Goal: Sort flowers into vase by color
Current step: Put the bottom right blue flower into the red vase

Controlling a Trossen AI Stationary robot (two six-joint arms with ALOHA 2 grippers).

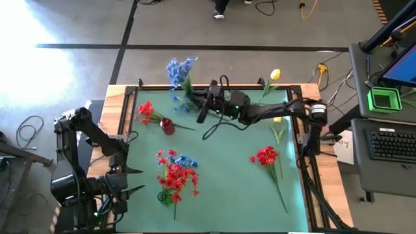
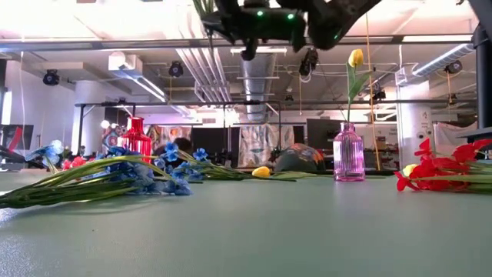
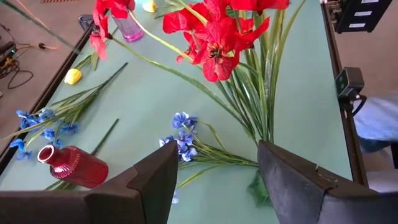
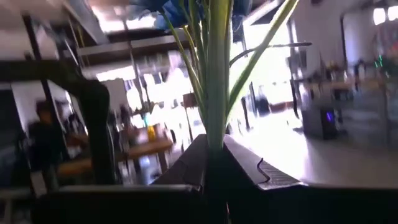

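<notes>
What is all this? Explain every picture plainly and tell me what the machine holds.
Two dark robot arms work at a green table. One picture looks straight down, one level across the tabletop, one from each wrist. The right claw is shut on the stems of raised blue artificial flowers. The left claw is open near a heap of red artificial flowers. A red ribbed vase and a pink glass vase holding a yellow tulip stand on the table.

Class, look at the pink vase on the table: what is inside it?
A single yellow flower stands upright in the pink vase, its green stem running down through the neck. Whether there is water inside cannot be told.
</notes>
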